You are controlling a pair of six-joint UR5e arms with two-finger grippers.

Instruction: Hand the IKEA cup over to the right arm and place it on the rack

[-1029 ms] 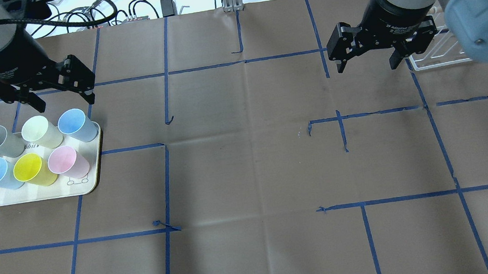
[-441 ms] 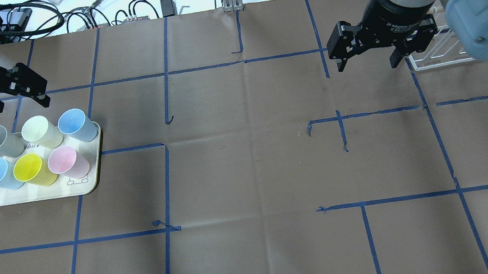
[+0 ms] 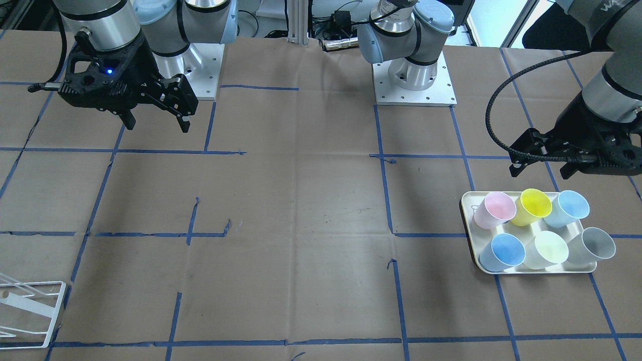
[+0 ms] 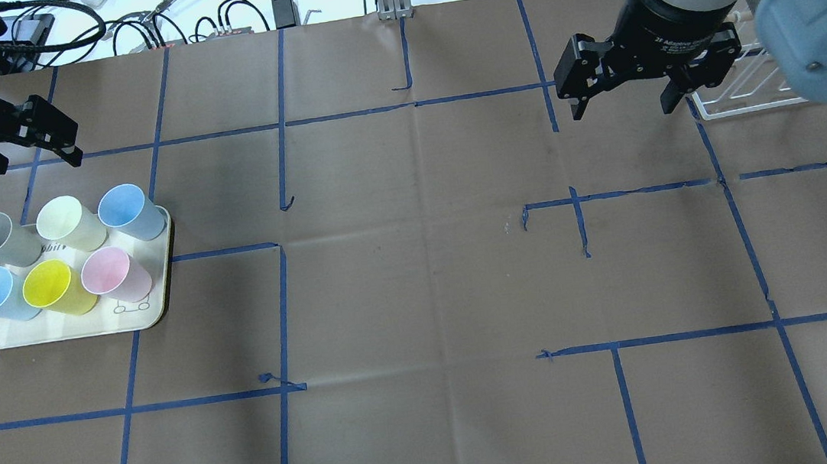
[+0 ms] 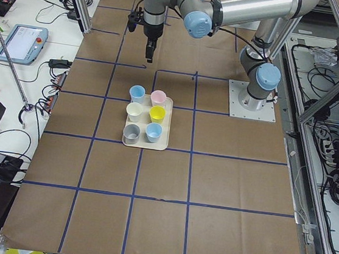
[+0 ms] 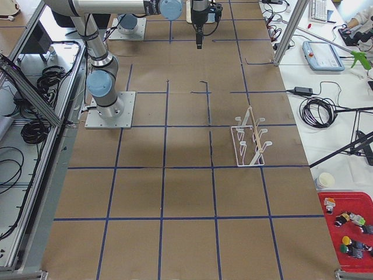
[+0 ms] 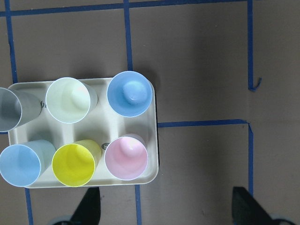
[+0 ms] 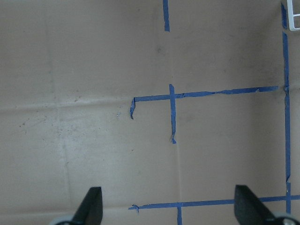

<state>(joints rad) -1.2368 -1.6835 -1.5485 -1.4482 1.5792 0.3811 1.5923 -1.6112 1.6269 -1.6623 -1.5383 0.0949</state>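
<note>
Hovering left claw (image 4: 37, 162) near the cups (image 4: 63, 220)

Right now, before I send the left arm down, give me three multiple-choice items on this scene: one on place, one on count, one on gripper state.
1. Where is the cream tray?
A. on the robot's left, near the left gripper
B. under the right gripper
C. on the wire rack
2. How many cups stand on it?
A. four
B. five
C. six
3. The left gripper is:
A. shut on the pink cup
B. open and empty
C. shut on the tray's rim

Answers: 1 A, the overhead view shows it close to that gripper at the table's left end; 2 C, two rows of three; 3 B, its fingers stand wide apart with nothing between.
</note>
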